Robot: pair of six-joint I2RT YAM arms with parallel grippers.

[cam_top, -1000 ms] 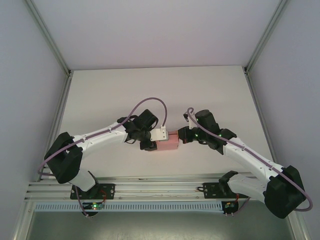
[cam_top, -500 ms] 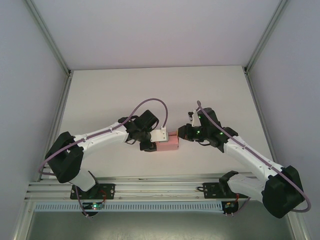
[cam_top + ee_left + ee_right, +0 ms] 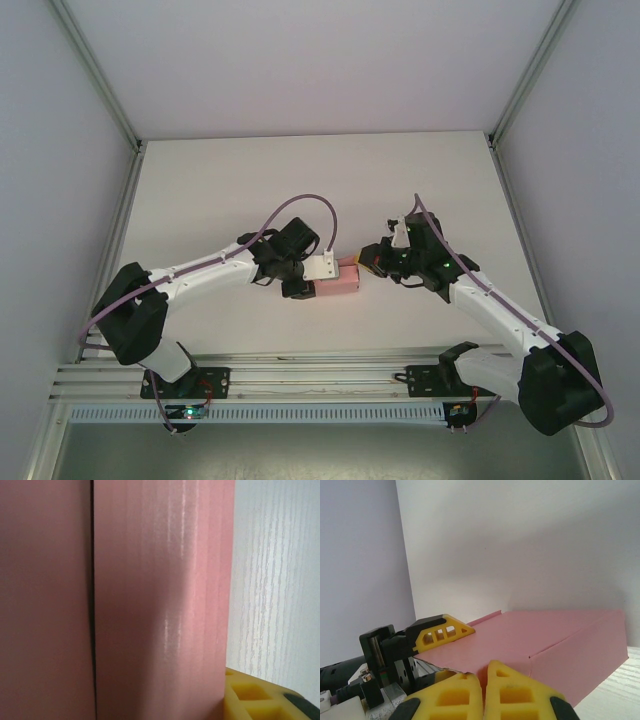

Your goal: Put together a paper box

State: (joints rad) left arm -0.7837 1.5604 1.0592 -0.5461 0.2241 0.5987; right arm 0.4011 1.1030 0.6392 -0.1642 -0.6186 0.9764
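- Right gripper (image 3: 482,677), low centre of its wrist view, has its yellow fingers pressed together on nothing, just at the paper box's (image 3: 555,640) near end.
- The folded pink card probably handles light and dents easily; edges and creases look safest to hold.
- Farther back, the left gripper (image 3: 312,278) clamps the other end.

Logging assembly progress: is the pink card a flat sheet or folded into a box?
Folded into a box: the right wrist view shows its top face meeting side walls at creased edges.
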